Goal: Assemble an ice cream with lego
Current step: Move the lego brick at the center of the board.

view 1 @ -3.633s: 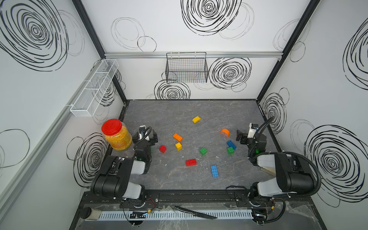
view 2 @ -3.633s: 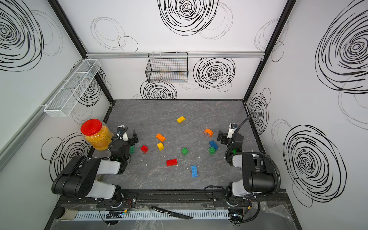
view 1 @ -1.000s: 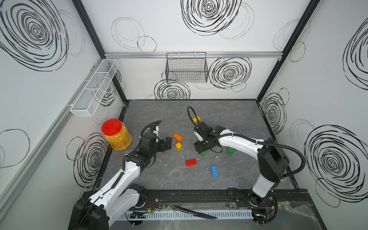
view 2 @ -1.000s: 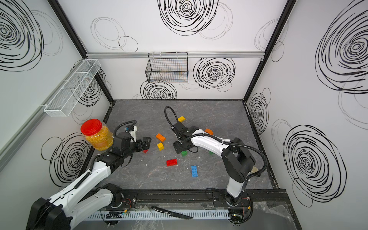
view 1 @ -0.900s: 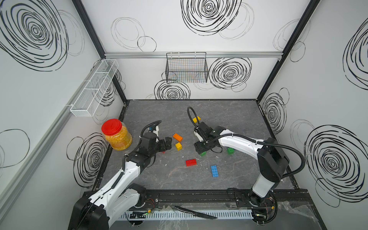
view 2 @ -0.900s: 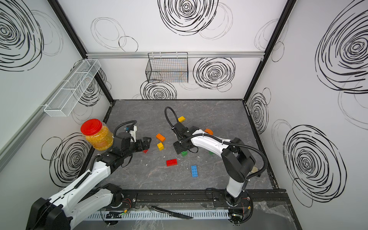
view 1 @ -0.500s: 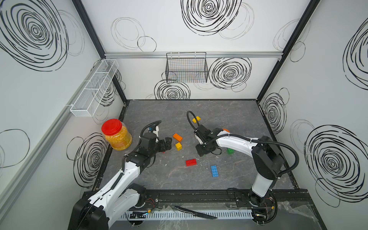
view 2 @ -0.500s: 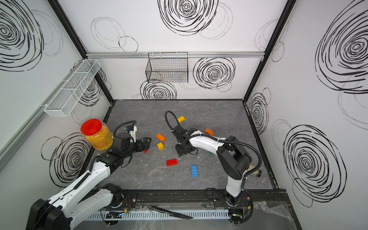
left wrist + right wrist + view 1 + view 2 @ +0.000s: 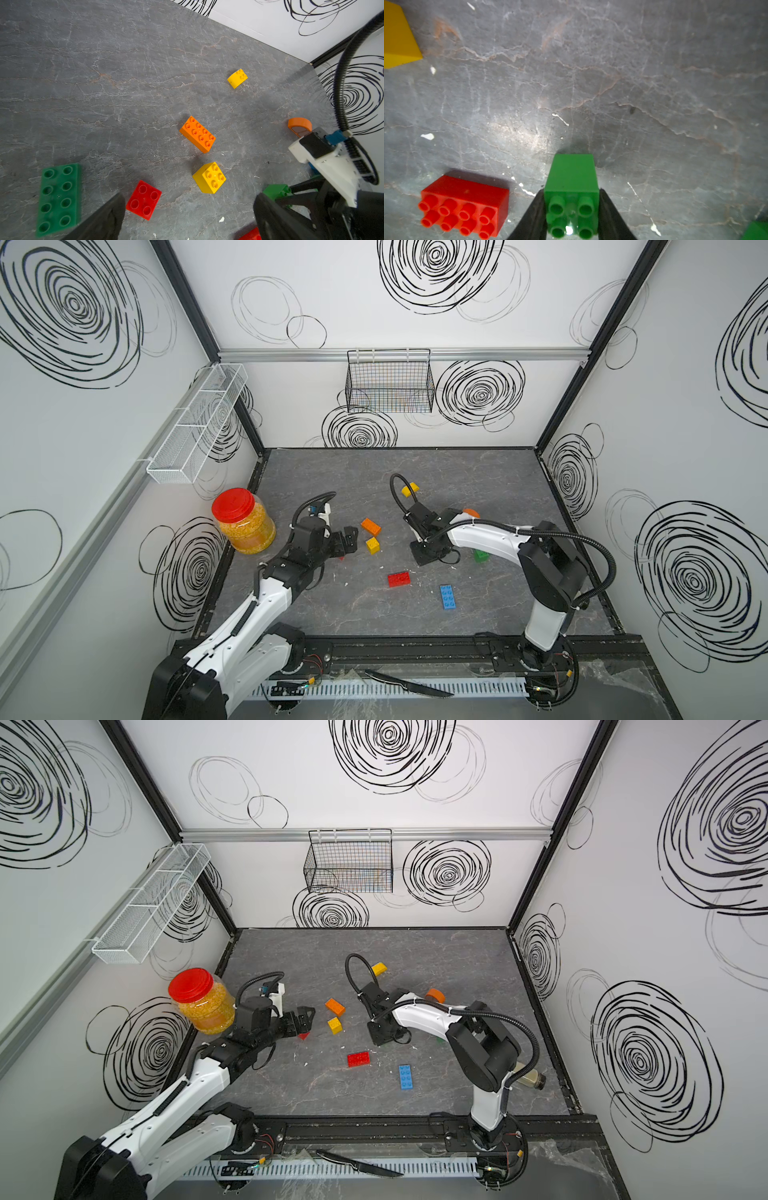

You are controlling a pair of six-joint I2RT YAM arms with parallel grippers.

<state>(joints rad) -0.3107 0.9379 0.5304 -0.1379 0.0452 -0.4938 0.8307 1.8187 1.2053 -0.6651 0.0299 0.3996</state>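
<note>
Lego bricks point(image 9: 370, 526) lie scattered over the middle of the grey tabletop point(image 9: 332, 472); none is joined to another.

A red-lidded jar point(image 9: 245, 522) of yellow grains stands at the tabletop's left edge, apart from the bricks.

The left pincer point(image 9: 305, 1021) hangs above the tabletop with its jaws wide and nothing between them. A small red four-stud brick point(image 9: 144, 199) lies just beside one of its fingers.

The right pincer point(image 9: 572, 207) is lowered near the centre of the tabletop, its jaws clamped on the two sides of a small green four-stud brick point(image 9: 572, 180), studs facing the wrist camera. Whether that brick is clear of the surface, I cannot tell.

Flat pieces: a green eight-stud plate point(image 9: 59, 197) lies near the left pincer; a blue plate point(image 9: 447, 596) lies towards the front.

Eight-stud blocks: a red block point(image 9: 399, 579) is near the held green brick; an orange block point(image 9: 197, 134) lies between the two arms.

Rounded pieces: a yellow one point(image 9: 409, 489) is farthest back; an orange one point(image 9: 471, 512) shows beside the right arm.

Small pieces: a yellow four-stud cube point(image 9: 373, 545) sits just in front of the orange block. A second green brick point(image 9: 482, 556) is partly hidden by the right arm.
</note>
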